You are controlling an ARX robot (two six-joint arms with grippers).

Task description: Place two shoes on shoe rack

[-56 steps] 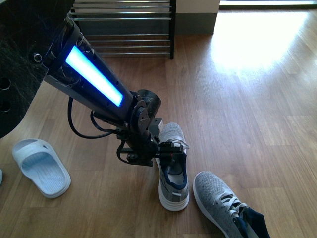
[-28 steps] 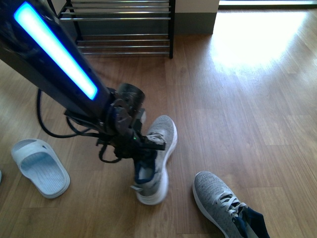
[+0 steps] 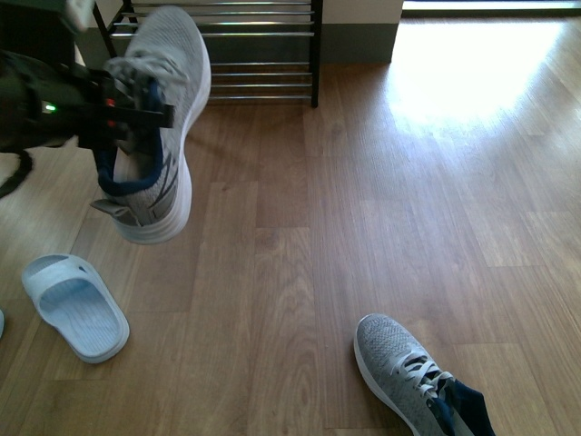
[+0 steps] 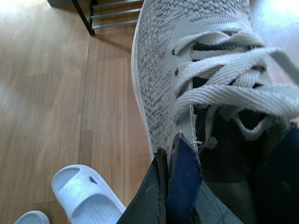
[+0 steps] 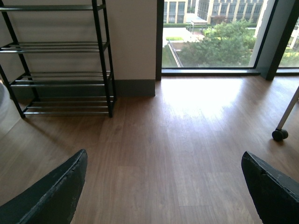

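**Sneaker swings up toward the rack**

The fingers of the left gripper are clamped on the navy collar of a grey sneaker. Half a second ago the shoe was low over the floor at centre. It now hangs in the air at far left, toe toward the shoe rack, not yet on it. The arm's blue-lit link has left the front view. The second sneaker lies near right and a pale blue slide near left. The right gripper is spread wide.
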